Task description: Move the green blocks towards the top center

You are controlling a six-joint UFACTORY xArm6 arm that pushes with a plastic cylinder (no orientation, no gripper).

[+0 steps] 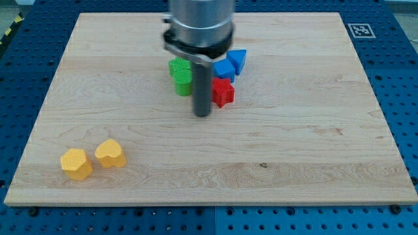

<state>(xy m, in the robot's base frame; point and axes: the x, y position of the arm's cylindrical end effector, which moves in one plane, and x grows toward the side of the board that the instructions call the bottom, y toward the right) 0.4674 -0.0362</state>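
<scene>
Green blocks [181, 76] sit just left of my tip [202, 115], red block [223, 92] right; no pincer in view.

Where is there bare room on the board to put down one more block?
The view's right half of the board is bare, as is the bottom centre, right of the yellow blocks. Crowded: around my tip, between green blocks, red block and blue blocks.
</scene>
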